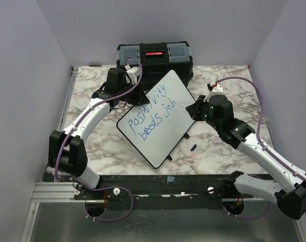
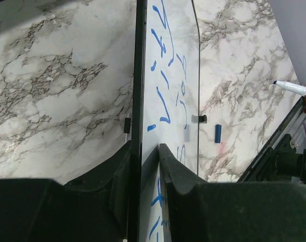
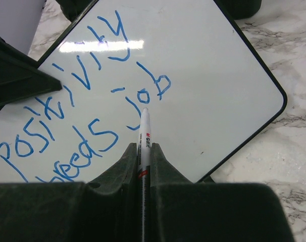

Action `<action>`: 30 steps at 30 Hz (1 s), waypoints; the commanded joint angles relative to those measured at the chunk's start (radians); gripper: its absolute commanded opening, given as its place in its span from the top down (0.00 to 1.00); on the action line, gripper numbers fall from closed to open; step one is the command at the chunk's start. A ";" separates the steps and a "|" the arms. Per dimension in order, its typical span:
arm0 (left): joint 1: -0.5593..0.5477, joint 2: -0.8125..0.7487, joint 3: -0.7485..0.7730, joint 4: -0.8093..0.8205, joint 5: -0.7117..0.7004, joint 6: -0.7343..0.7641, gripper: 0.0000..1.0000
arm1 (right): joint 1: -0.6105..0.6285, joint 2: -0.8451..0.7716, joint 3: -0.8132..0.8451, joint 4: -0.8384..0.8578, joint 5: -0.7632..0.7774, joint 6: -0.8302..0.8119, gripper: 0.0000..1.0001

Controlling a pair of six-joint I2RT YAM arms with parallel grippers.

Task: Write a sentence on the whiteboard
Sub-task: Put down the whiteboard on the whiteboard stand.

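Two slanted lines of blue lettering, the sentence (image 1: 152,115), sit on the whiteboard (image 1: 165,136). In the top view you see the board lying askew on the marble table (image 1: 92,146), in front of the black toolbox (image 1: 154,56). The left gripper (image 1: 141,97) is at its far-left edge and the right gripper (image 1: 192,109) at its right edge. A blue marker cap (image 1: 193,147) lies on the marble just beside the near-right side. Left wrist view: jaws clenched on the board's black frame, one finger on each face. Hold that clamp firm so the board cannot swing under pen pressure. Right wrist view: jaws grasping a white marker (image 3: 144,132), tip just below the "o" of "job"; whether it touches cannot be told. The wording reads as near complete, so if you add a stroke, press lightly, then lift straight off to avoid a stray tail.
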 commanded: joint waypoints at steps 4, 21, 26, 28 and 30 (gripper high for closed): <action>-0.030 0.016 -0.012 -0.014 0.018 0.013 0.69 | 0.005 0.018 -0.018 0.003 -0.008 -0.008 0.99; -0.029 0.023 0.022 -0.024 -0.007 0.012 0.55 | 0.005 0.045 -0.012 -0.001 -0.008 -0.027 0.99; -0.027 0.026 0.032 -0.029 -0.026 0.018 0.50 | 0.006 0.047 -0.014 0.003 -0.006 -0.032 0.99; -0.026 0.028 0.036 -0.034 -0.035 0.022 0.49 | 0.005 0.049 -0.015 0.004 -0.003 -0.034 0.99; -0.023 0.028 0.044 -0.035 -0.039 0.026 0.48 | 0.005 0.049 -0.018 0.006 0.001 -0.034 0.99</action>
